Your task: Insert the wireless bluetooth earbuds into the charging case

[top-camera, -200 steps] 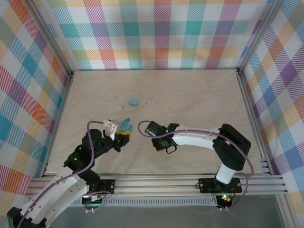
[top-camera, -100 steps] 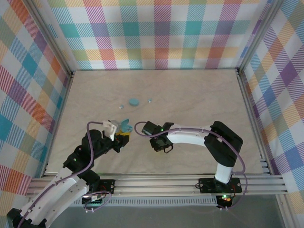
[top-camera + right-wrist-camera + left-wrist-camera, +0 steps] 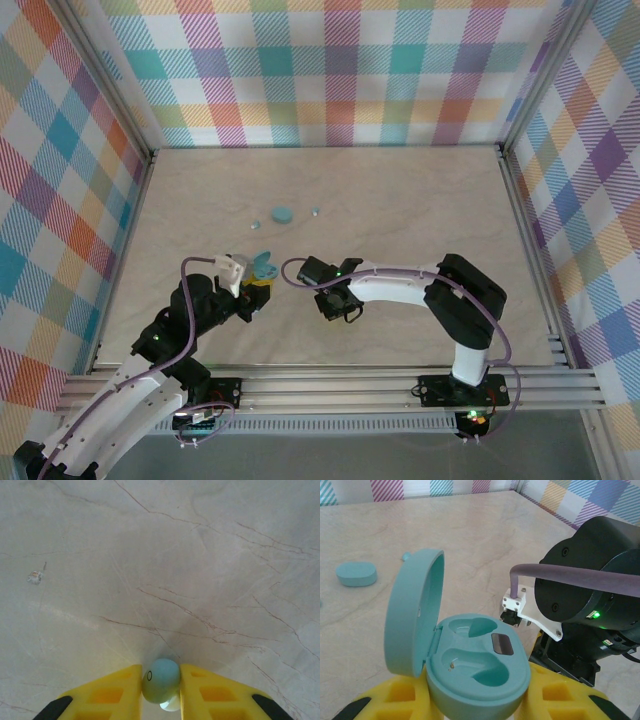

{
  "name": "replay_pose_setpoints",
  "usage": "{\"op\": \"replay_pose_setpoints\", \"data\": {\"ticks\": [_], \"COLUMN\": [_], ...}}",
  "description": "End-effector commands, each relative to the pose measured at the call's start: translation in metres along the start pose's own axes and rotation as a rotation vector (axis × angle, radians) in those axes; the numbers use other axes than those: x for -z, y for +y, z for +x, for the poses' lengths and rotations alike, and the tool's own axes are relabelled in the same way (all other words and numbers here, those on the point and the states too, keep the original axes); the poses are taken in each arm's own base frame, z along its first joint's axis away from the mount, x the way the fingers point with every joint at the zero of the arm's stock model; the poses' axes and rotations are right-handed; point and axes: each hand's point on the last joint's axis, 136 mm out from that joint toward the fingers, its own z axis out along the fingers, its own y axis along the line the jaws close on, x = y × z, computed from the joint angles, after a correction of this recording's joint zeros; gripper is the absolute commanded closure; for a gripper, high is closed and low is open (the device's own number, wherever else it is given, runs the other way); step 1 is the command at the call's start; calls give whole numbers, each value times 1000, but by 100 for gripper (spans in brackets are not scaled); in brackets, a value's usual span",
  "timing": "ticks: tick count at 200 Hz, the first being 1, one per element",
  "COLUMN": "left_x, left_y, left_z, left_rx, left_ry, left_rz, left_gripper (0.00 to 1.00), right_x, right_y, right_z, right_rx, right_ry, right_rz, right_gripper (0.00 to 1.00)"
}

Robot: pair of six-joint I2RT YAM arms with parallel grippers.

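Left gripper (image 3: 477,702) first: clamped on the base of the charging case (image 3: 475,667), with yellow fingers (image 3: 395,697) hugging both sides. Holds the lid (image 3: 415,612) flipped open on its hinge, standing near upright at the left of the wrist view, hollow side facing the base. Leaves both wells bare, opening upward toward the camera, with a small dark window between them.

Now the right gripper (image 3: 161,682): closing on one earbud (image 3: 160,677), lying between the yellow fingertips (image 3: 117,687) just above the marble-look table (image 3: 200,555). Has the earbud's long axis roughly in line with the fingers, with the rounded blue-grey end out toward the table and the paler end back toward the palm. Shows a tiny dark ring on the earbud's left flank.

From above, sits just right of the held case, apart from it, in the near half of the table.

Farther back: a closed case (image 3: 283,214) lying flat, long axis side to side. Also a loose earbud (image 3: 314,212) near its right end and another bit (image 3: 256,226) off its near-left, too small to tell which way either points.
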Motion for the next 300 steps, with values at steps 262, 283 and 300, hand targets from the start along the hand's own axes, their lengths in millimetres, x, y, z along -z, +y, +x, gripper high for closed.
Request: {"op": "replay_pose_setpoints", "data": {"ticks": [262,283,300], "left_x": [-63,-65,-66], "left_y": [-89,-94,-97], "left_z": [-90,-87,-84], "left_rx": [-129,-126,-125], "left_ry": [-86,-69,-59], "left_rz": [509,547,565], "left_gripper": [88,88,88], "right_x": [278,273,273], "right_y": [8,10,11], "right_z": [-80,-83,-85], "right_rx": [111,148,174], "right_ry": [-540,-519,-512], "right_rz": [-755,-734,-730], "right_gripper": [89,90,90]}}
